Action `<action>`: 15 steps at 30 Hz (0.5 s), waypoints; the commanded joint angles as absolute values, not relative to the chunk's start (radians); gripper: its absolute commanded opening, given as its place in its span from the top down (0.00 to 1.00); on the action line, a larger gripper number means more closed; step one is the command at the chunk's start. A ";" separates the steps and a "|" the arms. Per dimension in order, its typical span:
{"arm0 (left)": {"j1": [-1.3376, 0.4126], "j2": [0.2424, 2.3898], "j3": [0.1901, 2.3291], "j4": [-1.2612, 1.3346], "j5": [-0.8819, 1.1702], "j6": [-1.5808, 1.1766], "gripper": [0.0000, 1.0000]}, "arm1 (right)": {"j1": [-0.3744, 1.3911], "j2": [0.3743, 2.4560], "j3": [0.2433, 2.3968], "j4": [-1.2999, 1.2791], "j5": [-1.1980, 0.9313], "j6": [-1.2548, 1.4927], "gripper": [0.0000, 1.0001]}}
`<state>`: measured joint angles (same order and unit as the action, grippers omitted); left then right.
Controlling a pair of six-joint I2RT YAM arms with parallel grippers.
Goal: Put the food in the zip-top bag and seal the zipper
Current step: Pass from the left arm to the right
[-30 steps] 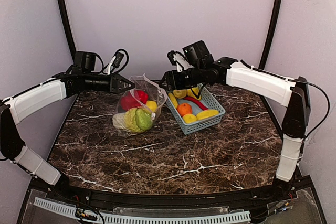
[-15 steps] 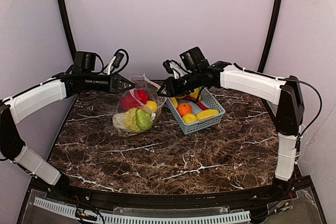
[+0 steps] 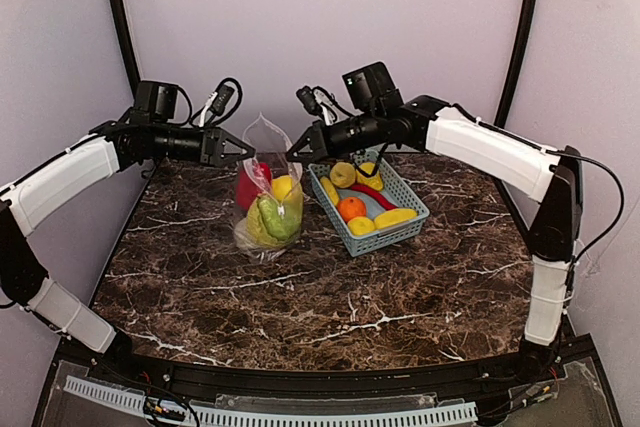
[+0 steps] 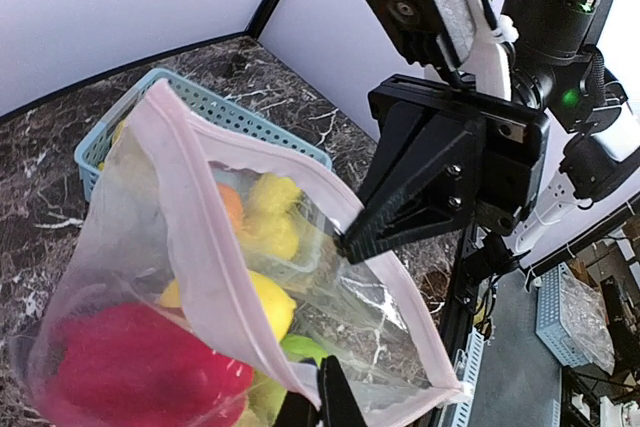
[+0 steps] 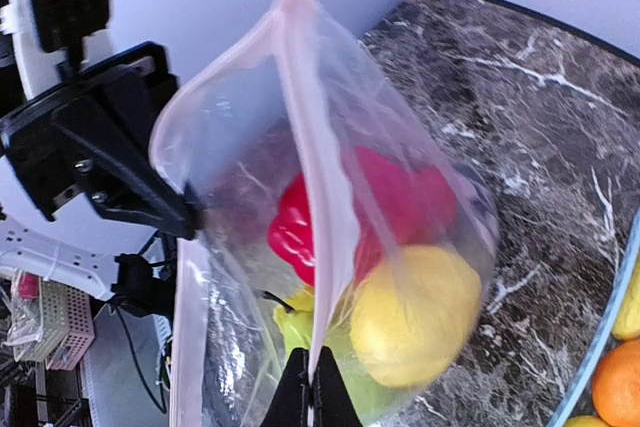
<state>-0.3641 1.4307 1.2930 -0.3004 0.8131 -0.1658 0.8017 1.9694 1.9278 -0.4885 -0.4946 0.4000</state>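
The zip-top bag hangs upright between my two grippers, its base on the table. It holds food: a red piece, a yellow one and a green one. My left gripper is shut on the near side of the pink zipper, seen close in the left wrist view. My right gripper is shut on the other zipper strip, seen close in the right wrist view. The two strips stand apart, so the mouth gapes.
A light blue basket stands right of the bag with an orange fruit, several yellow pieces and a red one inside. The dark marble table lies bare in front. Purple walls close in behind and at both sides.
My right gripper moved left from over the basket to the bag's mouth and shut on its strip. The bag now stands taller and narrower, and its contents have bunched closer together.
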 commanded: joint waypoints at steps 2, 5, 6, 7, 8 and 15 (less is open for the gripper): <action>-0.362 1.407 1.460 -0.449 0.917 -0.105 0.99 | 0.864 1.811 1.990 -0.386 -0.601 0.395 1.00; -0.362 1.406 1.511 -0.425 0.930 -0.158 0.95 | 0.884 1.751 1.904 -0.275 -0.579 0.451 1.00; -0.362 1.408 1.514 -0.409 0.941 -0.203 0.91 | 0.891 1.735 1.861 -0.239 -0.552 0.468 1.00; -0.362 1.411 1.512 -0.375 0.945 -0.224 0.88 | 0.900 1.719 1.832 -0.213 -0.515 0.483 1.00; -0.363 1.416 1.506 -0.360 0.950 -0.261 0.82 | 0.908 1.711 1.810 -0.201 -0.463 0.498 1.00; -0.364 1.296 1.366 -0.274 0.756 -0.242 0.37 | 0.972 1.697 1.698 -0.150 -0.086 0.607 1.00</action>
